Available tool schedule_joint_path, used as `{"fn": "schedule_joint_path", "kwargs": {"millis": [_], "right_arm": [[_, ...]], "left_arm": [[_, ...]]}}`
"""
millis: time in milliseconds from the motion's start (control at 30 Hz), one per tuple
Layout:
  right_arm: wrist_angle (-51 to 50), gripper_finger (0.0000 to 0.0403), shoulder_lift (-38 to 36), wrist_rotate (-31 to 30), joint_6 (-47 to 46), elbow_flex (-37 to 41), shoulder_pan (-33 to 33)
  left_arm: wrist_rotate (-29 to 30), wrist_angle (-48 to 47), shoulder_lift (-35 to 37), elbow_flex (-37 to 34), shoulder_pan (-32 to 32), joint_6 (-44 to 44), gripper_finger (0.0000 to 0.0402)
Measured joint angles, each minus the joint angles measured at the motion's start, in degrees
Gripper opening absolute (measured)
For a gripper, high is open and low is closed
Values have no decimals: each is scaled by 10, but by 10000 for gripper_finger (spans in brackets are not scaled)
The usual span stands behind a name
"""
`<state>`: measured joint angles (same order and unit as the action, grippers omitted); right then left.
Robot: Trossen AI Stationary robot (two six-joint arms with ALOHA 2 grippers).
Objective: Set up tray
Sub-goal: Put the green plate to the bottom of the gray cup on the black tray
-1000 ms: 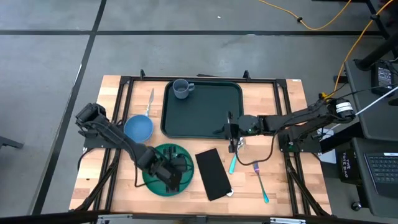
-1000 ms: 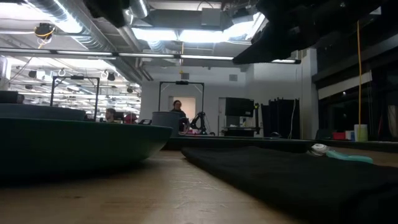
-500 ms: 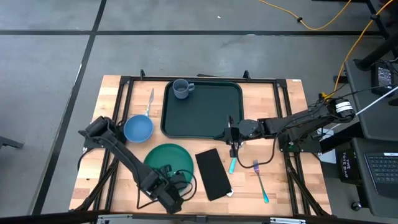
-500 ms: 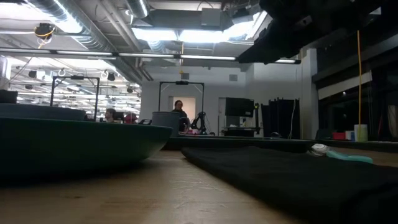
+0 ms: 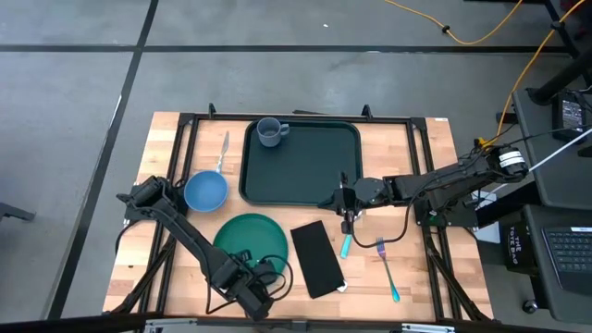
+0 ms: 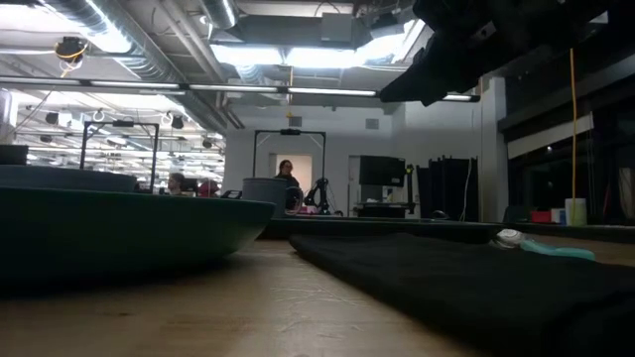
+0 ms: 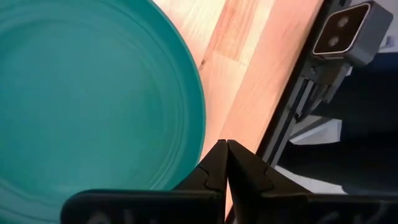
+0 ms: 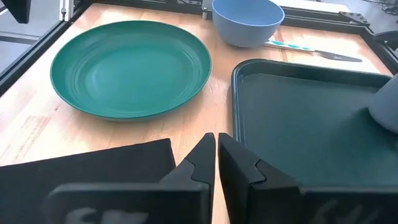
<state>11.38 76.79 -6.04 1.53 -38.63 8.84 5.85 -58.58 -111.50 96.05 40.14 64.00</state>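
Note:
The large dark green tray (image 5: 301,166) lies at the far middle of the table, and a grey cup (image 5: 269,132) stands in its far left corner. The round green plate (image 5: 250,236) rests flat near the near edge, with a black napkin (image 5: 315,257) on its right. My left gripper (image 5: 266,272) is shut and hovers at the plate's near rim (image 7: 198,134). My right gripper (image 5: 339,198) is shut too, just off the tray's near right corner (image 8: 239,71). It points toward the plate (image 8: 130,65).
A blue bowl (image 5: 205,191) sits left of the tray, with a knife (image 5: 222,153) beyond it. A teal-handled utensil (image 5: 346,244) and a fork (image 5: 387,268) lie right of the napkin. The table's near edge is close to my left gripper.
My left gripper has drawn back from above the green plate toward the table's near edge and now stays at the plate's near rim. The plate lies uncovered where it was. My right gripper has barely moved.

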Motion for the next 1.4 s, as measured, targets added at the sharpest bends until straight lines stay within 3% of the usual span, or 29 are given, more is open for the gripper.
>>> {"fn": "schedule_joint_path", "kwargs": {"millis": [300,567,867,1400], "right_arm": [[-6,7,0,1,0,0,0],[-6,29,0,1,-13,0,0],[-6,12,0,1,-12,0,0],[-7,22,0,1,-12,0,0]], "left_arm": [[5,-1,0,0,0,6,23],[33,-1,0,0,1,24,79],[29,8,-33,0,1,-7,135],[25,28,-75,0,-1,-37,148]]}}
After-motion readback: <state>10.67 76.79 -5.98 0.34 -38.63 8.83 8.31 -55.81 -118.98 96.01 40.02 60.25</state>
